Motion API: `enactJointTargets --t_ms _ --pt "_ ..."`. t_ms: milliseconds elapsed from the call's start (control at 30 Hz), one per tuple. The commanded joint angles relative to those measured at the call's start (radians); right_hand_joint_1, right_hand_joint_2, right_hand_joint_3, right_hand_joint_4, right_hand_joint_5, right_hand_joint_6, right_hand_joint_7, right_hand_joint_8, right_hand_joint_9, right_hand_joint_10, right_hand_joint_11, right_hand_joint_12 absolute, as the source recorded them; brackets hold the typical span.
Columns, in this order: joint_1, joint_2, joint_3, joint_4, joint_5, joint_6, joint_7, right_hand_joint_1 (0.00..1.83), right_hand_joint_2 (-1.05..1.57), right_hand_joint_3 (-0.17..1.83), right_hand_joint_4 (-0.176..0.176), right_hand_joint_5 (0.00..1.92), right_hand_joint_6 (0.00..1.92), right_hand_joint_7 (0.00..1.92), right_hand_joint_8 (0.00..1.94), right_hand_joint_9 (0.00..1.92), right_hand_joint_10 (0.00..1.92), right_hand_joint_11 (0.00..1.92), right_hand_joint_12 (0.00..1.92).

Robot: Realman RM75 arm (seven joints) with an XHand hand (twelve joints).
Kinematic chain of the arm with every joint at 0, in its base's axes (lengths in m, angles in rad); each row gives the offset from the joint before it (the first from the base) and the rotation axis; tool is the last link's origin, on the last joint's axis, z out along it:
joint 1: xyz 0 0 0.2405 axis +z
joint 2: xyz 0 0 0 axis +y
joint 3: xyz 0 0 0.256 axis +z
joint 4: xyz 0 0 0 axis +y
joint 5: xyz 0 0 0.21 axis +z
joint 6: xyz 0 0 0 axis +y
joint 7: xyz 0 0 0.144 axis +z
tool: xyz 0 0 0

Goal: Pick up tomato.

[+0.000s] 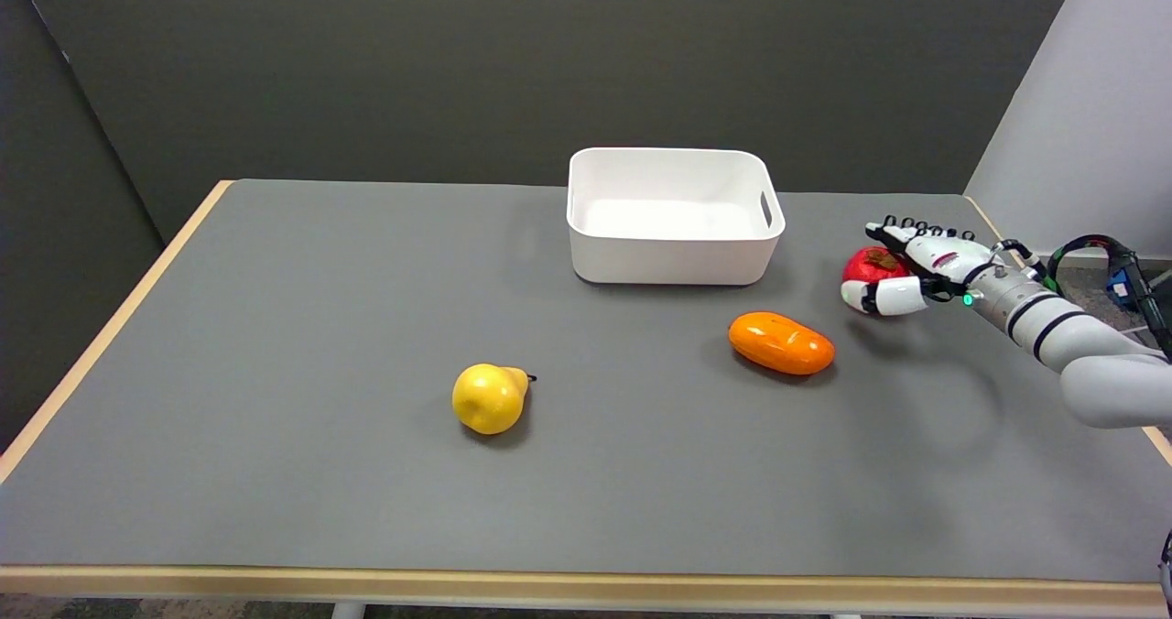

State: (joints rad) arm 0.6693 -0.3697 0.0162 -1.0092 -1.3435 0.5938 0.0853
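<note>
1. Head view: right hand (902, 271) reaches in from the right edge and sits at the tomato (868, 266), far right side of the grey table (275, 472).
2. Fingers (893, 232) lie over the top of the tomato; thumb (884, 297) curls under its near side. Hand is open around the tomato, not gripping it.
3. Whether the tomato rests on the table or is raised off it: cannot tell. A shadow lies on the surface just below it.
4. Orange oblong fruit (781, 342) lies near the tomato, to its left and closer to the camera, not touching.
5. White bin (673, 248) stands at the table's far centre, left of the tomato.
6. Yellow pear (490, 398) lies mid-table, well apart from the hand.
</note>
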Motion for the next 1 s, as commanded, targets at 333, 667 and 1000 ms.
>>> enactJointTargets --t_ms 333,667,1000 --pt "0.046 -0.022 -0.052 0.012 0.021 0.030 -0.006 0.56 0.64 1.00 0.069 0.12 0.37 0.29 0.38 0.29 0.68 0.15 1.14" --pt "0.039 -0.022 -0.060 -0.002 0.022 0.122 -0.006 0.80 0.80 0.95 0.102 0.29 0.85 0.58 0.74 0.56 1.06 0.30 1.30" --pt "0.033 -0.021 -0.052 -0.024 0.066 0.271 -0.006 0.80 1.17 0.36 0.176 0.59 1.63 0.75 1.26 0.74 1.45 0.40 1.57"
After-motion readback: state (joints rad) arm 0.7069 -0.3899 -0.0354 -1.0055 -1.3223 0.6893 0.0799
